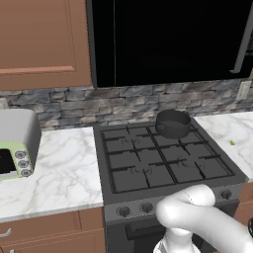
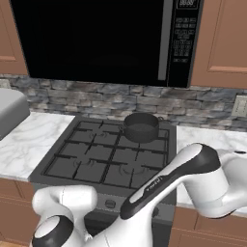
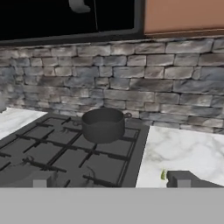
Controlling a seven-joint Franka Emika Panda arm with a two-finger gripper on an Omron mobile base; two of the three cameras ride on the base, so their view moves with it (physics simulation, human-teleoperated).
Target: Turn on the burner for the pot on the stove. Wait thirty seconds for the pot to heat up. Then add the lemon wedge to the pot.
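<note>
The pot (image 1: 173, 123) sits on the stove (image 1: 163, 160), over the far right burner (image 1: 174, 132), close to the stone wall (image 1: 123, 104). On the marble counter (image 1: 232, 129) to the right of the stove lies the lemon wedge (image 1: 232, 143), a small yellow-green sliver near the front. The gripper (image 3: 109, 179) is spread wide with nothing between its fingers (image 3: 39, 179), raised off to the right of the stove. A toaster (image 1: 17, 143) stands on the counter to the left.

Dk grey pot (image 1: 173, 123), blk stove (image 1: 163, 163), white-veined marble counter (image 1: 59, 173).
</note>
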